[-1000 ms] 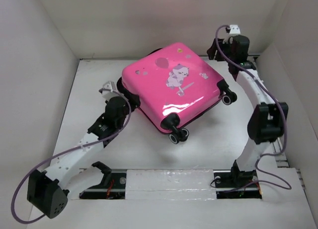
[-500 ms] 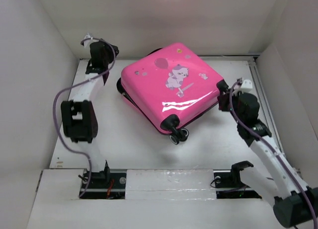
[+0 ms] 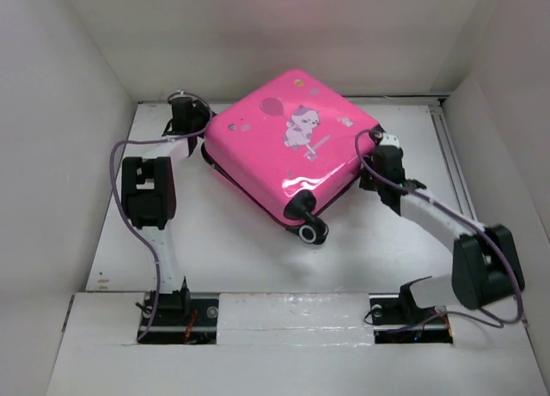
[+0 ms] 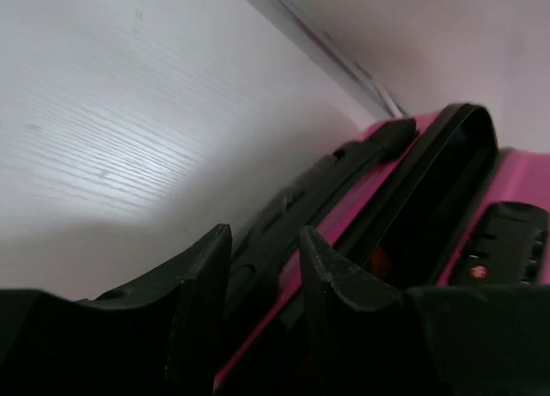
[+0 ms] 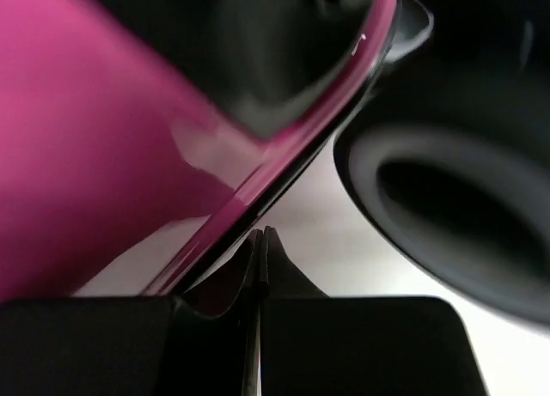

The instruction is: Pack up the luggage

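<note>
- L gripper point(image 4: 265, 237): now swung over to the far-left corner of the luggage point(image 3: 288, 143). Jaws part-open and narrowing, black edge strip point(image 4: 344, 155) straddled. Firm grip not confirmed.
- Luggage: mid-table, shifted slightly back-left vs a sec ago. Shell seen ajar, so closing judged underway.
- R gripper point(image 5: 259, 241): jaws snapped shut, empty, tips tucked at the lower rim by a wheel point(image 5: 447, 198).
- Hidden: contents, bar an orange speck point(image 4: 375, 260). Right-side wheels covered by R arm point(image 3: 438, 220).

luggage point(image 3: 288, 147): hot-pink shell, cartoon-animal and balloon print | wheels point(image 3: 311, 233): black and white | table point(image 3: 232, 241): white | cables point(image 3: 113, 166): purple
</note>
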Tool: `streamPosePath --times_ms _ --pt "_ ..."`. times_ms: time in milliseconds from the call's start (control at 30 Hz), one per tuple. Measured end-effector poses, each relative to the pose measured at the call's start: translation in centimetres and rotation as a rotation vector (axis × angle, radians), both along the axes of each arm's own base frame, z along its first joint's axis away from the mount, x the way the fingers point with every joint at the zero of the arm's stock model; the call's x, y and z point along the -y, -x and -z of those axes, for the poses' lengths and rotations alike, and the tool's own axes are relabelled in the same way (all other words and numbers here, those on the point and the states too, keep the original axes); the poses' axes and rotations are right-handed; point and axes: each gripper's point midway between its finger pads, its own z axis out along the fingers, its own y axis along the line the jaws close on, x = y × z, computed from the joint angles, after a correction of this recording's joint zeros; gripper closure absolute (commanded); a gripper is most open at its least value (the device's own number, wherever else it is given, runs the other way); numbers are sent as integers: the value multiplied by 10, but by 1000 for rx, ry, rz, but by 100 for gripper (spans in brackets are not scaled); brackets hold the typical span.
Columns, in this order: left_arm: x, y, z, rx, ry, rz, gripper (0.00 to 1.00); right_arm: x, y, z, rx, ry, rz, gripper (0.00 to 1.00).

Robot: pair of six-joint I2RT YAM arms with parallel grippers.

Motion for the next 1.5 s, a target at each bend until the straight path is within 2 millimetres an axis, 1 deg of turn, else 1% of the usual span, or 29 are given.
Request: streamPosePath --times_ms 33,67,133,167,233,300,400,500,567,633,733,767,833,900,933,967,1033,1067,1100,1133,1200,1233,1267,1300,1333,1367,1433,1467,1500 --pt "-4 2 -1 12 6 -9 73 -3 -16 -1 5 1 0 100" --pt "-9 6 -3 20 15 -17 79 -8 -32 -4 17 -3 -9 100" --pt "-24 23 -3 44 36 -79 83 -17 -60 -14 47 -1 -25 100" --pt "-33 37 -2 54 46 -116 83 -18 -72 -17 51 9 -30 100" --pt "-42 72 4 57 70 -178 83 -20 -98 -18 55 16 -36 100" --pt "-41 102 7 50 76 -205 83 -24 -129 -21 70 4 -55 100" --pt "-31 133 11 52 53 -224 83 -33 -170 -26 99 -2 -95 100" --pt "-23 153 10 72 -1 -252 83 -36 -200 -29 126 7 -135 100" --pt "-15 165 9 84 -35 -252 83 -35 -215 -32 142 22 -152 98" --pt "-7 179 9 96 -67 -249 85 -34 -226 -35 142 42 -178 97" --pt "9 209 9 111 -115 -229 85 -38 -245 -41 114 74 -241 96" --pt "16 219 9 113 -129 -213 85 -41 -254 -47 111 85 -262 96" --pt "31 238 11 111 -156 -170 85 -47 -275 -61 147 97 -299 92" --pt "49 255 12 112 -188 -123 85 -53 -287 -74 185 101 -327 88" --pt "58 262 12 113 -200 -102 85 -53 -291 -80 202 104 -332 85" --pt "67 270 13 117 -220 -81 85 -53 -292 -84 215 110 -334 73" --pt "86 288 15 122 -256 -26 83 -49 -294 -92 234 119 -331 59" --pt "99 302 16 128 -270 19 81 -46 -293 -95 235 122 -326 44" --pt "104 306 15 129 -271 38 79 -43 -292 -98 237 121 -320 38" --pt "113 315 14 127 -273 77 74 -37 -291 -101 238 134 -309 33" --pt "122 331 14 119 -279 143 62 -21 -286 -118 255 137 -276 22" --pt "123 337 14 112 -286 171 57 -15 -280 -129 263 119 -261 20" --pt "124 342 13 106 -284 194 56 -15 -272 -142 270 92 -271 18" --pt "123 342 9 111 -273 197 56 -18 -261 -157 277 64 -283 17" --pt "119 338 -1 129 -254 179 56 -24 -253 -176 305 39 -301 17" --pt "115 332 -17 159 -232 152 56 -29 -246 -197 339 20 -317 17" --pt "102 324 -43 215 -224 94 52 -37 -232 -232 397 -10 -342 17" --pt "99 321 -59 249 -201 66 52 -38 -225 -246 420 -19 -348 19" --pt "95 317 -78 291 -175 35 50 -38 -219 -257 439 -25 -348 25"
